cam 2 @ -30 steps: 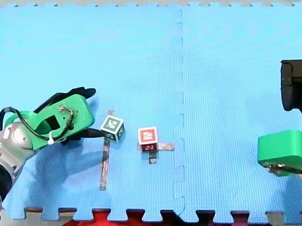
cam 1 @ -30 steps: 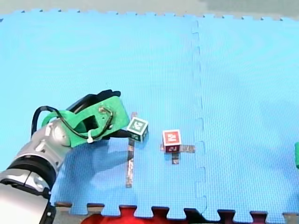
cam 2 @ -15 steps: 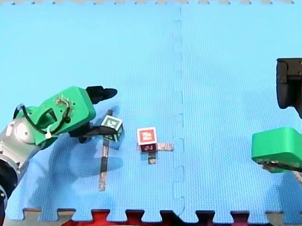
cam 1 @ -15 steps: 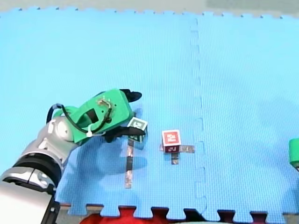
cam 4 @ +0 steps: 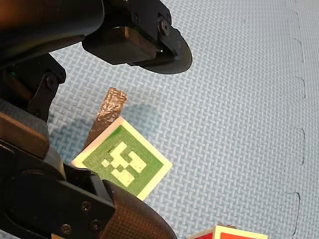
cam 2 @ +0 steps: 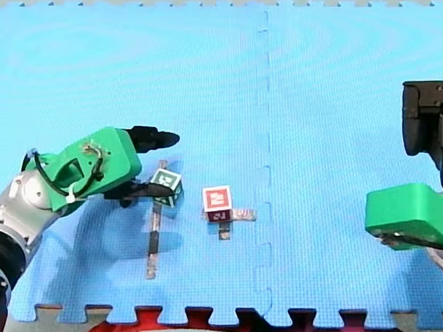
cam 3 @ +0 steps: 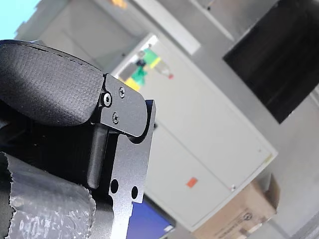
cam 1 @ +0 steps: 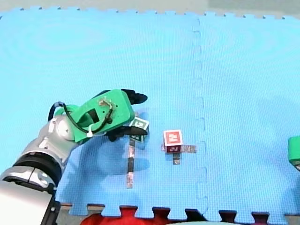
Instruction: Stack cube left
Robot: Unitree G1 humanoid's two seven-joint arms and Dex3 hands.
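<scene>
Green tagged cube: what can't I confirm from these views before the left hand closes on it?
One corner of the green tagged cube lies under a black finger of the left hand in the second wrist view; contact unclear.
The red tagged cube is cut off by that view's edge.
The right hand is cut off by the head views' right edge.

Head views, two: we look forward and down on the mat (cam 1: 225,70) from places a little apart, the second set further right; both share the green cube (cam 1: 138,127), the red cube (cam 1: 172,139) and the left hand (cam 1: 111,115). Second wrist view: we sit very close at the left hand, facing down on the green cube and a corner of the red cube. First wrist view: close behind a finger (cam 3: 50,89), we face off the mat toward a cabinet (cam 3: 199,149).
</scene>
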